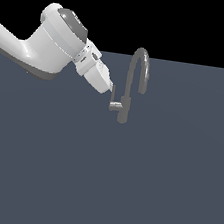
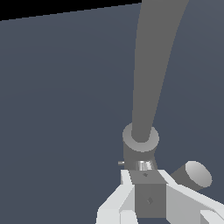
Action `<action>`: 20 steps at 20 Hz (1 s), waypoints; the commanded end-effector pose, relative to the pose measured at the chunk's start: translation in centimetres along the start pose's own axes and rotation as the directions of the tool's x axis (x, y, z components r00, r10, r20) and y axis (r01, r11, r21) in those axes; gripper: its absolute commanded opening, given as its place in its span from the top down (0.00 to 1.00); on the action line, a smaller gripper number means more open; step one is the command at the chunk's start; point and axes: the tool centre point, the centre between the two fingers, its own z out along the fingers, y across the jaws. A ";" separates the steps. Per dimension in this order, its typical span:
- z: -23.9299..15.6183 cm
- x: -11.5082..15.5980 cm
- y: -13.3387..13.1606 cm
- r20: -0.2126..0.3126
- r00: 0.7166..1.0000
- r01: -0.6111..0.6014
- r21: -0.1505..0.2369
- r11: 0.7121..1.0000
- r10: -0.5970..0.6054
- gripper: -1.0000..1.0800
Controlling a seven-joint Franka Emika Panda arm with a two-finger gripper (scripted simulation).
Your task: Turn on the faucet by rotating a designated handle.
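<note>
Your faucet [image 1: 127, 103] stands upright mid-table [image 1: 99, 183], its handle [image 1: 114, 100] poking out toward the exterior view's left. It's rigid metal, thin and probably slick, so it won't flex; expect it only to pivot on its stub. Your gripper [image 1: 110, 87] is right at the lever's upright bar, and in the wrist view the jaws look clamped on it [image 2: 150, 199]. I'd hold near the free end for leverage.

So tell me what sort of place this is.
Probably a bare simulated test scene, not a real kitchen: a lone grey faucet stands on a featureless flat grey floor under a black void, with the gripper at its handle.
</note>
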 end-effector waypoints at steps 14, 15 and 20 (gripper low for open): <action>0.4 0.0 3.7 0.000 1.000 -0.002 -0.001 1.000 0.002 1.00; 0.4 -0.1 4.1 0.000 1.000 -0.002 -0.001 1.000 0.002 1.00; 0.8 -0.2 5.7 0.000 1.000 -0.004 -0.003 1.000 0.004 1.00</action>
